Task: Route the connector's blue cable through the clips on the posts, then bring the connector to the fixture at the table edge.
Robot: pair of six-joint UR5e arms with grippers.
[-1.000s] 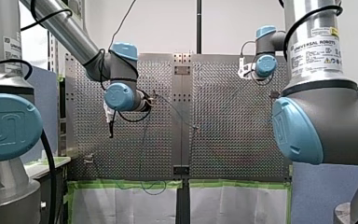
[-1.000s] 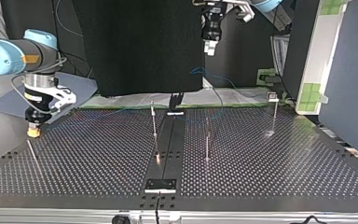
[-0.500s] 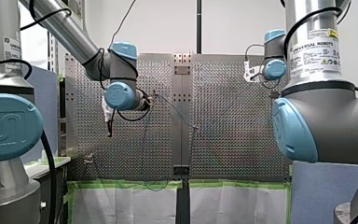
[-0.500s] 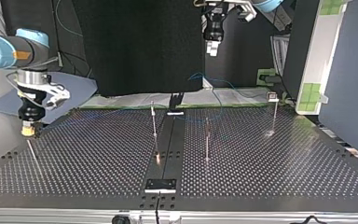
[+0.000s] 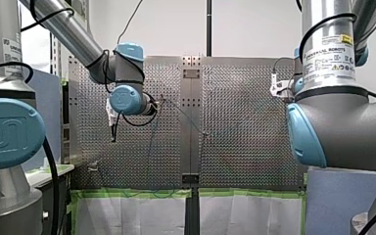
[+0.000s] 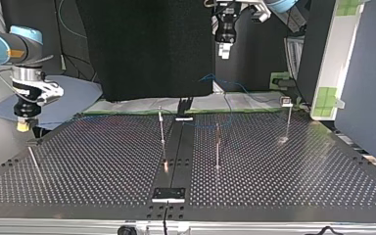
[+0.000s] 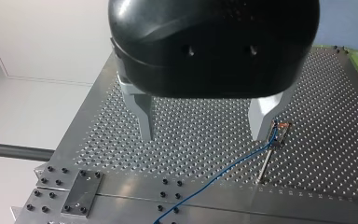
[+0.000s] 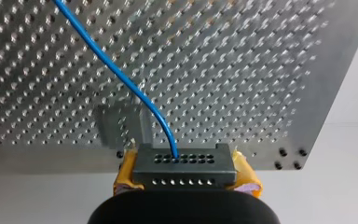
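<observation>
Connector [image 8: 184,169], dark and pierced with rows of small holes, sits clamped between the yellow pads [image 8: 127,172] of our right gripper [image 6: 23,125]. In the top view that gripper hangs at the upper left of the frame, out past the corner of the perforated table [image 6: 284,186]. The blue cable [image 8: 121,74] leaves one of the connector's holes and arcs away over the plate.

Our left gripper [image 7: 203,130] hangs released over the table, fingers spread with nothing between them. Just beside one of its fingers stands a thin post [image 7: 266,161], and the cable runs up to the clip [image 7: 278,133] at its head. We cannot tell how firmly it is seated there. Other posts stand mid-table in the top view; whether the cable is caught in their clips is too fine to read.

We judge the routing to be largely in hand, with the carry to the fixture remaining. A small plate [image 6: 168,194] at the lower centre of the top view may be that fixture, though we are not sure.

The main risk is tension. If our right arm travels further than the slack allows, the cable could pop out of a clip, bend a slender post, or drag the connector askew in the pads. Too much slack carries its own danger, since a loose loop could snag on a post it was never meant to touch. Our left gripper is close to the clipped post, so a careless move there could knock it.
</observation>
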